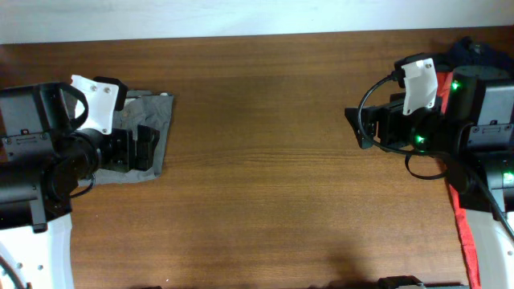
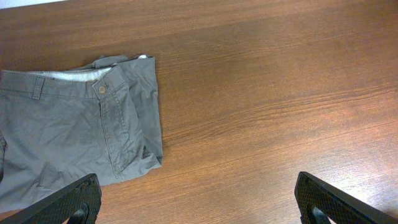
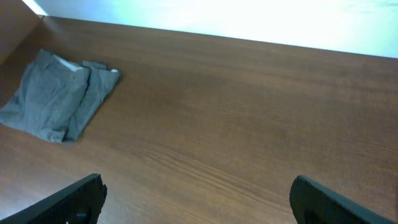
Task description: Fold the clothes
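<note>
I see the wooden tabletop [image 1: 265, 160] with the grey-olive shorts [image 2: 68, 130] lying flat and doubled over at its left end. My left end effector [image 2: 199, 202] hangs over their edge, fingers spread wide, holding nothing. My right end effector [image 3: 196, 199], well apart from them, is equally wide and empty. The waistband button [image 2: 101, 89] faces up.

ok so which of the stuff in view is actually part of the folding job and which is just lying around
Job: grey shorts, at the left end of the table.
Lying about: red garment, navy garment, both at the right edge.
</note>
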